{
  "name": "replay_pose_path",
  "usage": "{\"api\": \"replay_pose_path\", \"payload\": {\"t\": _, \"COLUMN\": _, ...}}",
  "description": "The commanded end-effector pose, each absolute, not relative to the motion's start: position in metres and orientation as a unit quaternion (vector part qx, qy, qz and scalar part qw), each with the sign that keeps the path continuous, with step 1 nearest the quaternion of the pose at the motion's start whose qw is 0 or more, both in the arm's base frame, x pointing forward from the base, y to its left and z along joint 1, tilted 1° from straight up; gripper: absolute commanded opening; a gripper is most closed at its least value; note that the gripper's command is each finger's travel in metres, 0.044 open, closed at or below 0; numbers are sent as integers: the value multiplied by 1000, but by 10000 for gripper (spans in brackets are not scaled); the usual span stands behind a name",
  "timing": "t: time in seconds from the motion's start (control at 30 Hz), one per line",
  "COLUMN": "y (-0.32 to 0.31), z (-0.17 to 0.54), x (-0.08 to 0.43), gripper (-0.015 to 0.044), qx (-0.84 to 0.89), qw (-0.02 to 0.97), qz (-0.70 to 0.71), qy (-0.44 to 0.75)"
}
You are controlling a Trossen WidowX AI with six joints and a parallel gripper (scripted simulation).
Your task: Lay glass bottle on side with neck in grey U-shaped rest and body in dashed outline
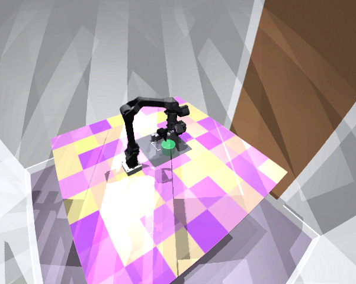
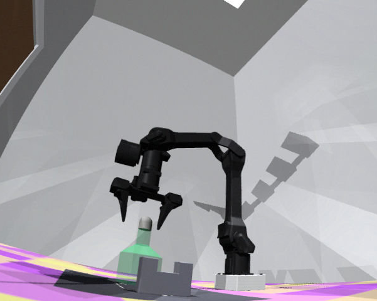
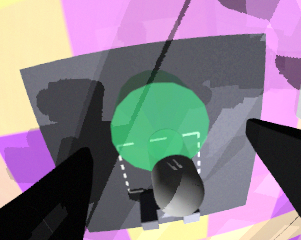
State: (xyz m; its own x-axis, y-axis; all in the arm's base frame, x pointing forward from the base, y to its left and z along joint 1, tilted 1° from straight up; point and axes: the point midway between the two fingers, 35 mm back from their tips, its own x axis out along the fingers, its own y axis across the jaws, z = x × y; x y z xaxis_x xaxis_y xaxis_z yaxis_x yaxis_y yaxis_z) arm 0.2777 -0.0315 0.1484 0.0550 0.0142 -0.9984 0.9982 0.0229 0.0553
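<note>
Pale grey walls [image 1: 110, 61] [image 2: 133, 97] surround a bench [image 1: 202, 165] [image 2: 7, 275] [image 3: 35, 30] patched in pink, purple and yellow, with the end effector [image 1: 169, 135] [image 2: 140, 225] [image 3: 172, 140] above an upright bottle.

The end effector points down, fingers spread wide and holding nothing; the green glass bottle [image 1: 167, 147] [image 2: 143, 256] [image 3: 160, 120] stands below it on a dark grey mat [image 1: 156, 158] [image 2: 81, 279] [image 3: 230, 60], its grey-white cap [image 2: 145, 223] [image 3: 177, 185] just under the fingertips' level. Also lower than the end effector are the grey U-shaped rest [image 2: 164, 283] [image 3: 150, 217], near the bottle, and the dashed outline [image 3: 199, 152], partly seen through the green glass.
</note>
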Motion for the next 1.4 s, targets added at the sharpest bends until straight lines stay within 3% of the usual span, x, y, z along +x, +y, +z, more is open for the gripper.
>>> {"api": "replay_pose_path", "payload": {"t": 0.0, "y": -27, "z": 148, "x": 277, "gripper": 440, "qx": 510, "qw": 515, "qz": -479, "qy": 495}}
{"api": "replay_pose_path", "payload": {"t": 0.67, "y": 3, "z": 148, "x": 276, "gripper": 440, "qx": 511, "qw": 514, "qz": -479, "qy": 496}}
{"api": "replay_pose_path", "payload": {"t": 1.03, "y": 3, "z": 148, "x": 276, "gripper": 151, "qx": 511, "qw": 514, "qz": -479, "qy": 496}}
{"api": "replay_pose_path", "payload": {"t": 1.37, "y": 3, "z": 148, "x": 276, "gripper": 127, "qx": 511, "qw": 514, "qz": -479, "qy": 496}}
